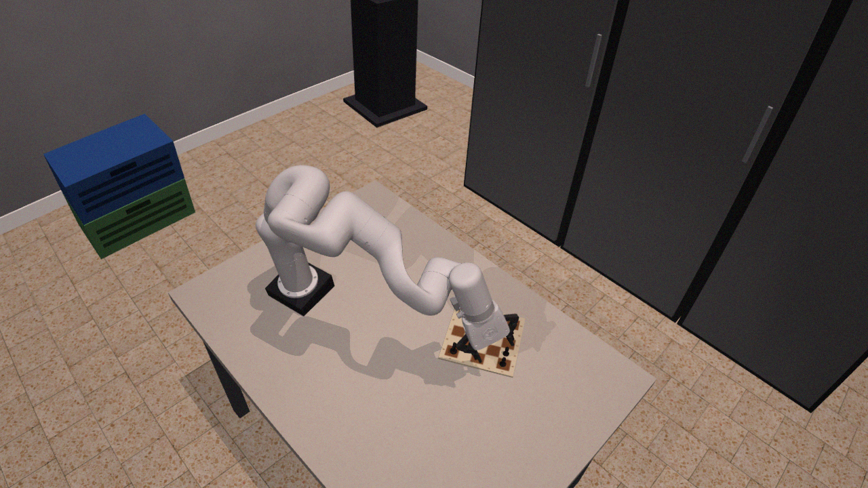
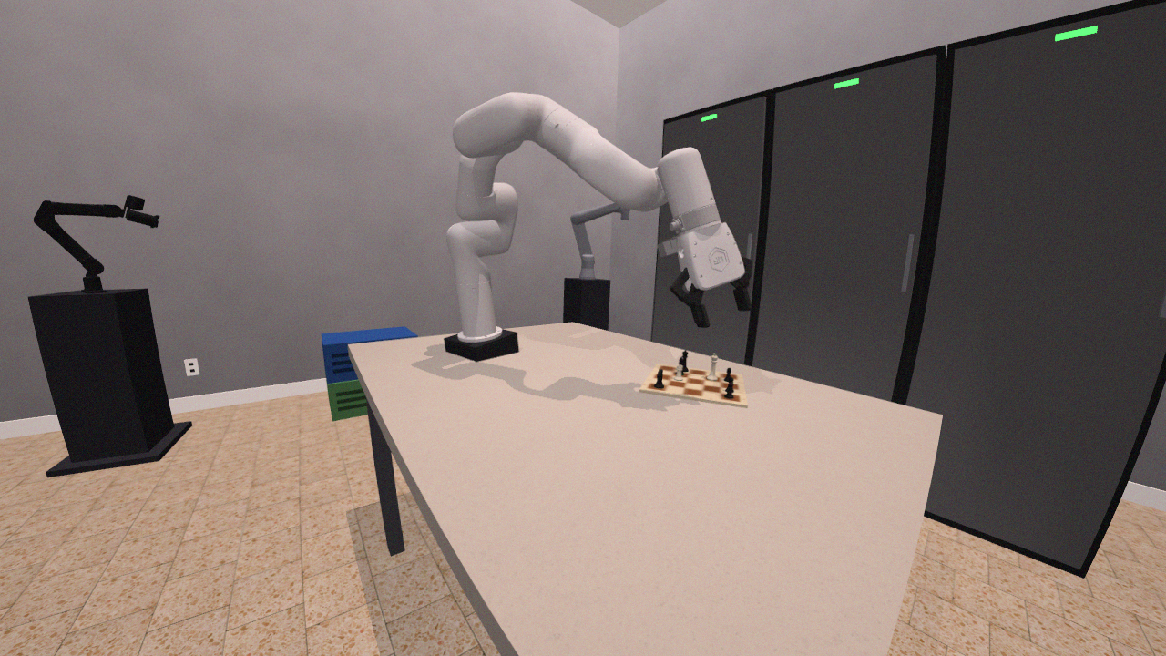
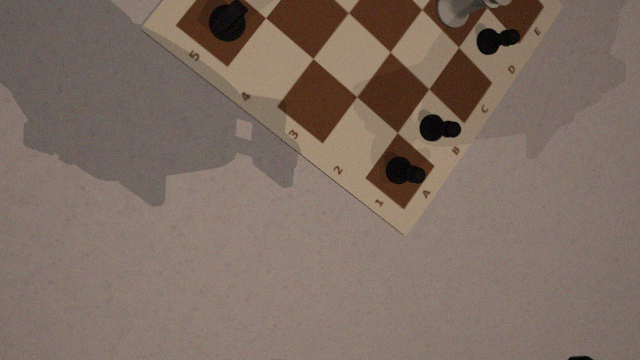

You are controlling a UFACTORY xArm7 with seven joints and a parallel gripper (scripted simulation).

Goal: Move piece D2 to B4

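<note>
One white piece, seemingly on D2, stands below the wide-open, empty gripper.

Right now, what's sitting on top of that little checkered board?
The board holds black pawns on A1, B1 and D1, another black piece on A5 and a white piece at the frame's edge. Its far squares are out of view.
</note>
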